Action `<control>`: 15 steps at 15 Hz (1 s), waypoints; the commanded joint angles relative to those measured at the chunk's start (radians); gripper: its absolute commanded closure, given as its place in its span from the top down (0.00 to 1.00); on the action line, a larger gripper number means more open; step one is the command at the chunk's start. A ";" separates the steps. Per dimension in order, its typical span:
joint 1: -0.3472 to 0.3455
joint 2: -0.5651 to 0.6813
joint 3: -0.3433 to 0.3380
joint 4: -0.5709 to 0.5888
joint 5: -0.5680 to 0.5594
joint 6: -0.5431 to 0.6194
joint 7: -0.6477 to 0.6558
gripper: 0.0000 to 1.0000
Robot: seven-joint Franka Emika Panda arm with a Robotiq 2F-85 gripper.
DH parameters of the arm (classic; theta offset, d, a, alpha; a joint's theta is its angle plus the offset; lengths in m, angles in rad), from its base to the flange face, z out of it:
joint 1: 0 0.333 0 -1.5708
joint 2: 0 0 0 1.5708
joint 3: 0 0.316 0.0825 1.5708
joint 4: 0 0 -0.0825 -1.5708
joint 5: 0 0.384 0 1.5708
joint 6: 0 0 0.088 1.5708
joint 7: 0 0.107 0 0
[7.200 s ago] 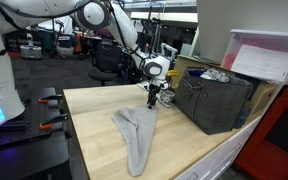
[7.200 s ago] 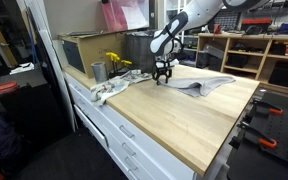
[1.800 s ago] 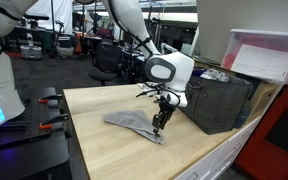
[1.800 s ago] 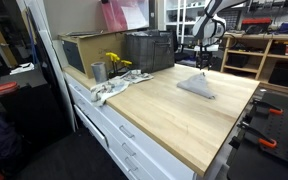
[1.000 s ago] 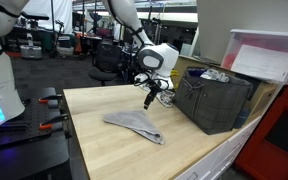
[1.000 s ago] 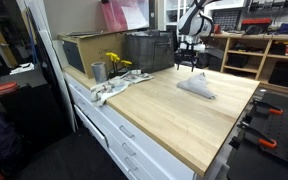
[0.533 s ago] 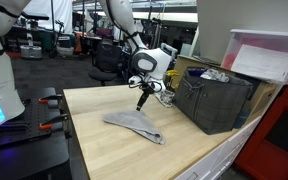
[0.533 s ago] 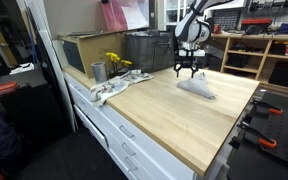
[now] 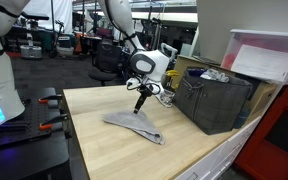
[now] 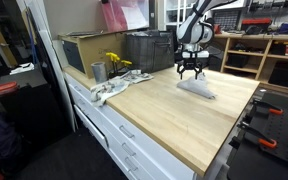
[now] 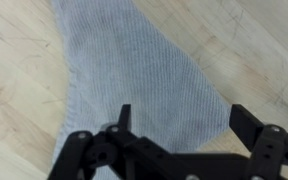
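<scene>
Exterior views, both of them, gave us the wooden table (image 9: 89,145) as the biggest thing in the scene, a pale butcher-block top. On it, toward the back, stood a dark crate (image 9: 216,100), well apart from the work.

Next in size came the grey cloth (image 9: 134,125), lying flat on the table out in the open, near the middle of the top. In an exterior view its long axis ran slantwise across the boards: the broad end sat under the arm, and the cloth tapered toward the table's front edge on the crate side. The wrist view showed the cloth (image 11: 134,70) as a knit wedge, narrow at the top of the picture and widening downward, with one angled edge against bare wood.

Smallest was the gripper (image 9: 137,106). It hung nose-down just over the broad end of the cloth, its jaws spread wide and gripping nothing. In the wrist view the two dark fingers (image 11: 124,115) stood well apart with cloth between them; we could not tell whether the tips touched the fabric.
</scene>
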 commanded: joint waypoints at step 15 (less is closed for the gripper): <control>0.093 -0.246 -0.037 -0.476 -0.318 0.259 -0.271 1.00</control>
